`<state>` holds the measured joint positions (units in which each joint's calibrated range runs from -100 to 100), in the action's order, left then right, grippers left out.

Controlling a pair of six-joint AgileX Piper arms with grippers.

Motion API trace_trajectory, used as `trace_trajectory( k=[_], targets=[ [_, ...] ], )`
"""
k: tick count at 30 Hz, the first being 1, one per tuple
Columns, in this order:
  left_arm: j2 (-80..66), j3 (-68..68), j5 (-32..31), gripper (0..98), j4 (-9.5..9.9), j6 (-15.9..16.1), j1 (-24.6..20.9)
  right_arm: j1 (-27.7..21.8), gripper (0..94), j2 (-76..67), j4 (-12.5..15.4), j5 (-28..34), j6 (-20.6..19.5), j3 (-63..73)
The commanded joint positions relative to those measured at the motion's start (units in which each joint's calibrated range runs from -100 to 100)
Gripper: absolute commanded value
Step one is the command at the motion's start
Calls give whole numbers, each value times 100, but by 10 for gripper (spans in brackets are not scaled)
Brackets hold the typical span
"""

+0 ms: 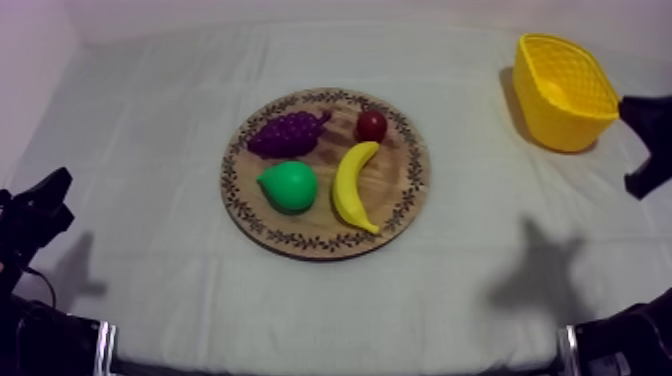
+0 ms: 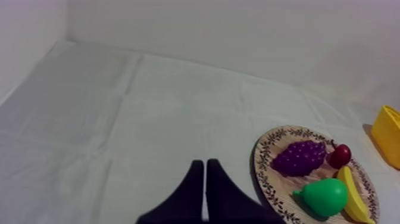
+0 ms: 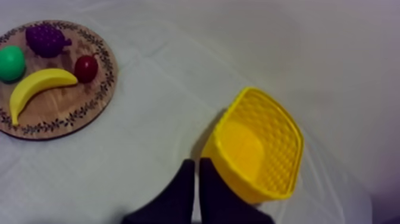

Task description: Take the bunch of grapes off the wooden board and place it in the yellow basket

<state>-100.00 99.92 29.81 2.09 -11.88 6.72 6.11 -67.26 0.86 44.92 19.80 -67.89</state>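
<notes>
Grapes point(image 1: 288, 133) lay at ten o'clock on the wooden board point(image 1: 300, 243), the yellow basket point(image 1: 560, 125) well apart toward two o'clock. I judged them light, stiff, bumpy; best pinched across the wide middle. Left gripper point(image 2: 204, 170) and right gripper point(image 3: 195, 167) were both pressed together, empty.

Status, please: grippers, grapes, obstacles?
Left gripper shut, empty. Right gripper shut, beside yellow basket. Bunch of grapes on wooden board, untouched. Pear and small red fruit close beside; nothing on top.
</notes>
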Motion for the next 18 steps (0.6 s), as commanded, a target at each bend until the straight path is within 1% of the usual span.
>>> trace_trajectory(
  k=[1,10,18],
  targets=[
    [0,-3,2,1,-2,-1,-3,136,4,736,-62,49,-19,772],
    [0,-3,2,1,-2,-1,-3,681,4,2330,-375,509,-104,2409],
    [0,-3,2,1,-2,-1,-3,1210,4,3639,-585,1193,-132,3758]
  ],
)
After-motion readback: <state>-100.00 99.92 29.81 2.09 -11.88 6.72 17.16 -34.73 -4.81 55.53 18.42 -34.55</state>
